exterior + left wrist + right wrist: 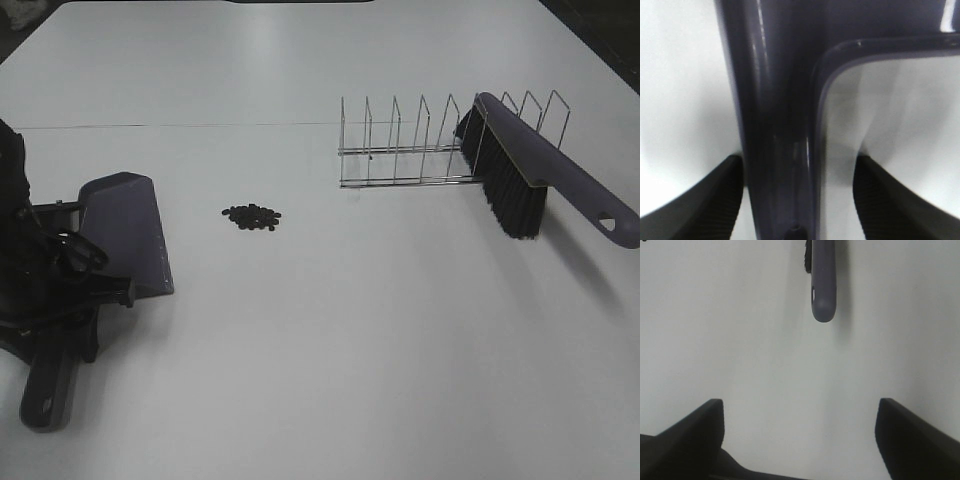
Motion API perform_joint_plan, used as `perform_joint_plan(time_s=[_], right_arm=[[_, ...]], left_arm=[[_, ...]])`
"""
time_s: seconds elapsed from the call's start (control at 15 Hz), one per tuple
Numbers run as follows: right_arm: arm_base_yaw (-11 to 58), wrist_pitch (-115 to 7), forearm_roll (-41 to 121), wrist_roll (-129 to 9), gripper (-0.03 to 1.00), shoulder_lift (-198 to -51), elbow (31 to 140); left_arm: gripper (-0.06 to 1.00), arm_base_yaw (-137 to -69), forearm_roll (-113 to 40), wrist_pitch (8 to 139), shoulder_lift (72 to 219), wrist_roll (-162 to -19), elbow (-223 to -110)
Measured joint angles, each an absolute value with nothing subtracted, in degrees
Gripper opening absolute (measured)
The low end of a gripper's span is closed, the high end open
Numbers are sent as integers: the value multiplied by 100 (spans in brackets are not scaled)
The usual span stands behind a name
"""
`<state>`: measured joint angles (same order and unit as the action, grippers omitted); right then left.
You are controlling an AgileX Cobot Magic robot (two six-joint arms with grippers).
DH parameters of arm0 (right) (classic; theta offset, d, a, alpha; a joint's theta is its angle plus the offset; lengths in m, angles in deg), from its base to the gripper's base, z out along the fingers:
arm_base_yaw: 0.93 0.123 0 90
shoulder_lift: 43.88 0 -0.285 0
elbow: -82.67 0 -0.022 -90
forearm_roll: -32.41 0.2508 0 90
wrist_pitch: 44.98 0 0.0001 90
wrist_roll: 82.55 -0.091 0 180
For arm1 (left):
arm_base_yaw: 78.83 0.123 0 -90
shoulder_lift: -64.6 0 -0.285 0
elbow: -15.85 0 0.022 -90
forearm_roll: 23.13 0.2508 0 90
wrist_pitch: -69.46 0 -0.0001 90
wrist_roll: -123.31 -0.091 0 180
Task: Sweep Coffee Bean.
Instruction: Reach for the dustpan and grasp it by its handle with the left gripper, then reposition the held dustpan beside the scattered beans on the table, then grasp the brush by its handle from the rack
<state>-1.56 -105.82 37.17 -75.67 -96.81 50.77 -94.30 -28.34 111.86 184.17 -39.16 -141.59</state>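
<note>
The coffee beans point(252, 216) lie in a small dark cluster on the white table, left of centre. The purple dustpan point(125, 225) lies flat to their left, its mouth toward them and its handle toward the front edge. My left gripper point(78, 300) is down over that handle. In the left wrist view it point(797, 200) is open, with its fingers point(715, 200) either side of the dustpan handle point(775, 100). The purple brush point(560, 175) with black bristles leans on a wire rack. My right gripper point(800, 435) is open and empty, short of the brush handle's tip point(823, 290).
A wire rack point(400, 150) stands at the back right, holding up the brush's head. A thin seam point(180, 125) runs across the table behind the dustpan. The right arm is out of the high view.
</note>
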Motion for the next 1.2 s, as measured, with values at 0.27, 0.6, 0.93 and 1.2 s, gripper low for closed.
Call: perform_joint_plan(time_s=[0.27,0.6,0.93,1.2], right_arm=[[-156,-10571,3717,-7567,73,-9681,5077],[-156,-10588,4284,-7567,73,-9698,5077],[-156,-10892,4404,-7567,73,-10254,5392],[-156,-11333,4416,-7567,73,-10758,6263]], left_arm=[[33,-9442,-2548,11175,18417,-4019,-14188],[33,-9442,-1597,11272,18440,-4036,-14274],[33,-9442,-1035,11547,18520,-4042,-14726],[33,-9442,-989,11541,18526,-4300,-14761]])
